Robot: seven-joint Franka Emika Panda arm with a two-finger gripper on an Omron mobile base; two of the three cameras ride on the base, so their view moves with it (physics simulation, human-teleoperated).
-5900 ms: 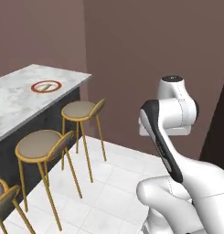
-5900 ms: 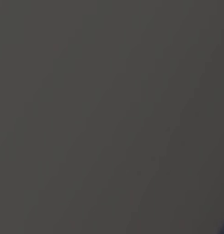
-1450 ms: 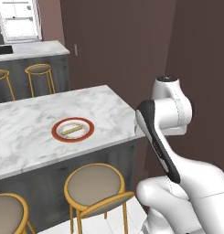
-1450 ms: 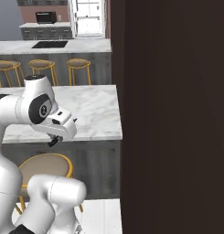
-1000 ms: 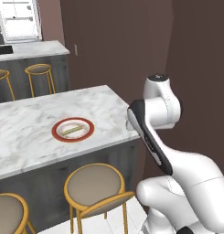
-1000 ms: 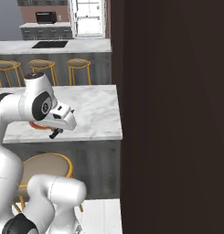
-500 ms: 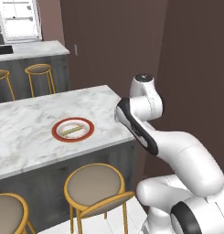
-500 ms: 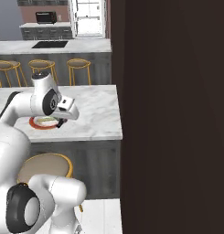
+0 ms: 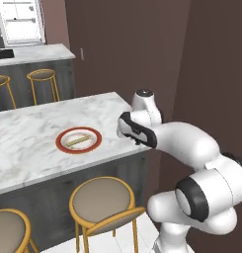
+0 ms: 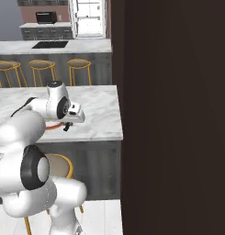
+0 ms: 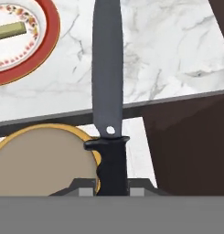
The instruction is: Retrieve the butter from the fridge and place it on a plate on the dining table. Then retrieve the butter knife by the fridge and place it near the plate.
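Gripper point(image 11: 111, 191) clamps the dark butter knife point(image 11: 107, 87) by its handle, which your hand view reveals, blade reaching toward the plate point(image 11: 29, 64) edge.

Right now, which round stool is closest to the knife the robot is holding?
The stool tucked under the dining table below the plate; the butter knife hangs right above it, unlike the far stools.

a: what's around me?
b: i see brown walls point(image 9: 122, 44), gold-legged stools point(image 9: 100, 200), a bright window point(image 10: 88, 11), a far marble counter point(image 10: 86, 46) and pale floor tiles point(image 10: 102, 215).
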